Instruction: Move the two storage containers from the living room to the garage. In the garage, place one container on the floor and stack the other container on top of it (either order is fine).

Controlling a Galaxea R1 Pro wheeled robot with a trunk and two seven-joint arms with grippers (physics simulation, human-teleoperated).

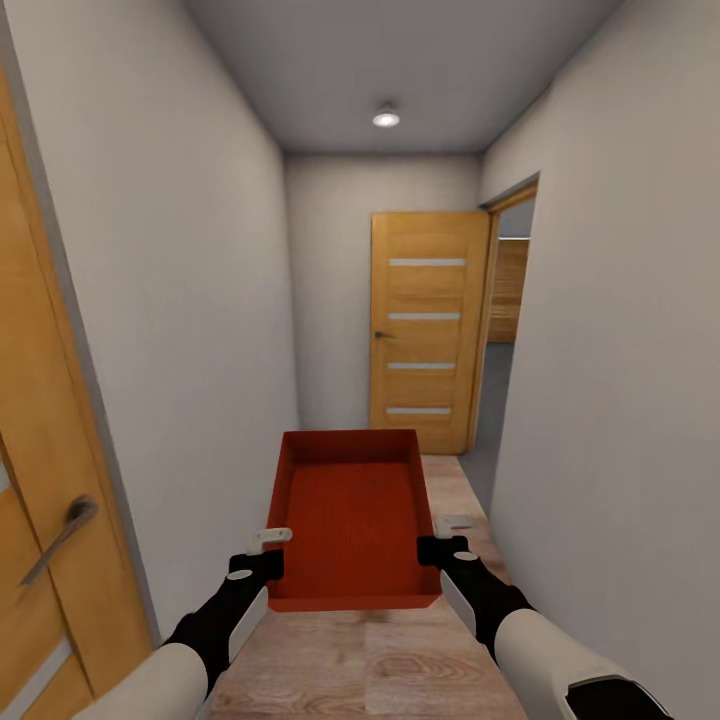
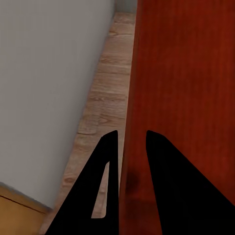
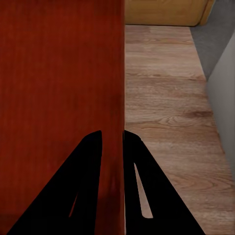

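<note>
We're in a narrow white-walled hallway (image 1: 180, 300) on a wood-plank floor (image 1: 380, 670), with an open wooden door (image 1: 428, 330) well ahead of both grippers. The storage container (image 1: 352, 515) hangs between them, off the floor. Our left gripper (image 1: 262, 553) is pinching its left wall; our right gripper (image 1: 445, 538) is pinching the right wall.

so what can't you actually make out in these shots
- Orange-red open-top rectangular container: its underside is hidden in the head view by its own walls.
- Room past the open wooden slatted door: mostly hidden in the head view by the white wall.
- Left tool, right tool: wrist views cut off the bases.
</note>
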